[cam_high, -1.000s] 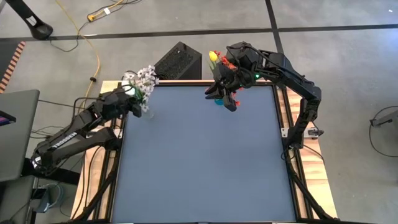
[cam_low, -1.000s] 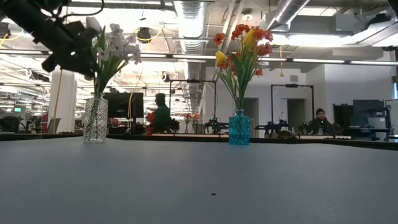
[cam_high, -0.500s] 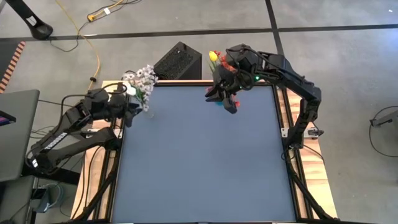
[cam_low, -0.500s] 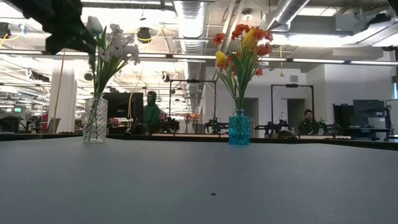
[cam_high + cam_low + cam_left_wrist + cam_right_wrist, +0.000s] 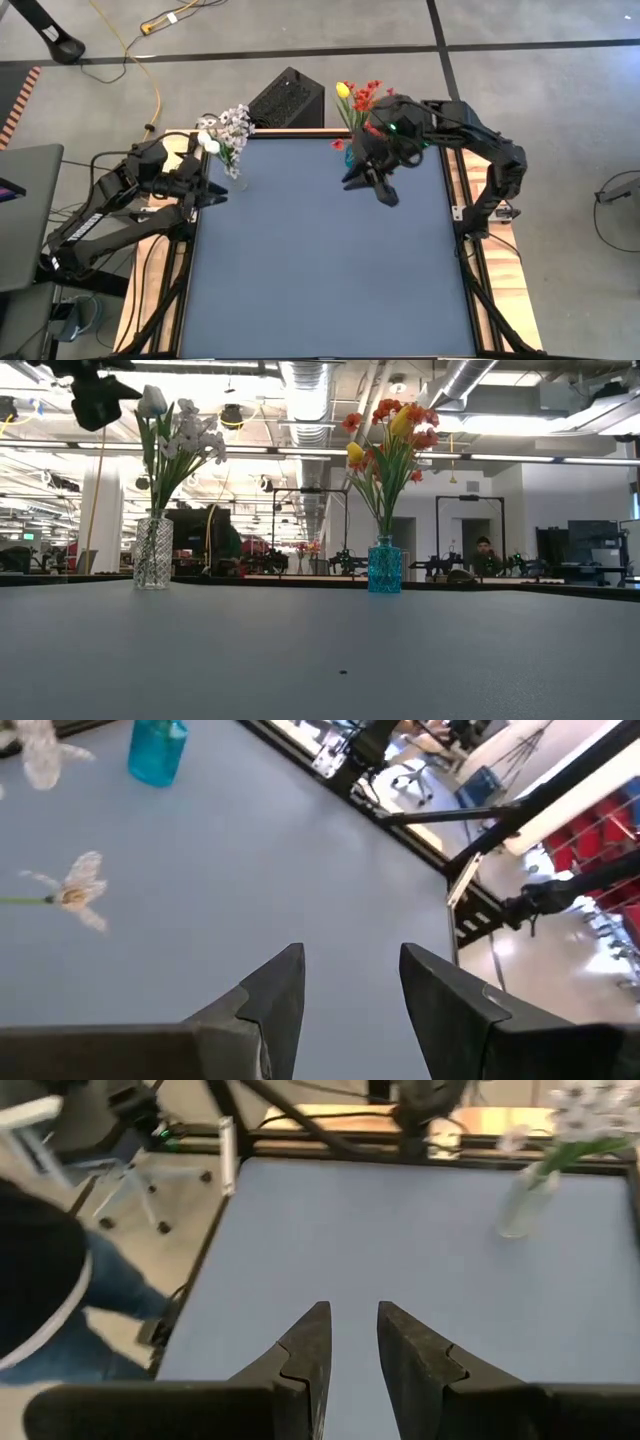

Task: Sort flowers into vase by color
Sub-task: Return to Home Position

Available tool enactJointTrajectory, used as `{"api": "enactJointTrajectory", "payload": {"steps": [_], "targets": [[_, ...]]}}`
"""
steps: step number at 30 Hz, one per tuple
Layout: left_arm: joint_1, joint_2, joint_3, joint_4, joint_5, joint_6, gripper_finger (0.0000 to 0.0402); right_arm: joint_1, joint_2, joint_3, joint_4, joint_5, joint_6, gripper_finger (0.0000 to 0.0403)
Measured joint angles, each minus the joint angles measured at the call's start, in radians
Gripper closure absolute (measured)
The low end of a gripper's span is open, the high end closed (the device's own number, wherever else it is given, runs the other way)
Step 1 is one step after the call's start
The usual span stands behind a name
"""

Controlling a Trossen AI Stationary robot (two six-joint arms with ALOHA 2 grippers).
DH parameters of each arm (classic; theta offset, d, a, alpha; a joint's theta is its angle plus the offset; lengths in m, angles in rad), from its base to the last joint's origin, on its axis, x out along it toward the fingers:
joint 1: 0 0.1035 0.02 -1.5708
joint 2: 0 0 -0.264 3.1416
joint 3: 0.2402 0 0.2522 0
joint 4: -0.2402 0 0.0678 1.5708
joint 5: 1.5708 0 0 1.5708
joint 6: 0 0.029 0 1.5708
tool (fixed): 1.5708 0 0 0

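While both arms hang over the table w/ nothing held, the flowers stand sorted. White flowers [image 5: 180,435], buds + tiny whitish sprigs, are in the clear vase [image 5: 153,553] at the far-left corner. Red & yellow flowers [image 5: 392,430] are in the blue vase [image 5: 384,567] mid far edge. Left gripper [image 5: 350,990] is spread, empty, beside the clear vase. Right gripper [image 5: 352,1342] is narrowly parted, empty, near the blue vase.

Open-plan robotics lab, exposed ceiling ducts [image 5: 303,390], monitors [image 5: 592,540], person [image 5: 483,549] at desk

Grey floor [image 5: 520,30], bright ducted ceiling [image 5: 310,400]
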Motion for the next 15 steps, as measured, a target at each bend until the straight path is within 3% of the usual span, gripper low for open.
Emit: {"api": "enactJointTrajectory", "payload": {"steps": [5, 11, 15], "targets": [[-0.069, 0.006, -0.02, 0.164, -0.025, -0.035, 0.0248, 0.07, -0.083, -0.128, 0.069, 0.002, 0.014, 0.0292], [-0.208, 0.059, -0.145, 0.635, -0.058, -0.127, 0.0248, 0.076, -0.236, -0.46, 0.371, 0.008, 0.092, 0.0292], [-0.316, 0.142, -0.204, 0.8, -0.103, -0.106, 0.0248, 0.059, -0.326, -0.707, 0.63, 0.0, 0.163, 0.0292]]}}
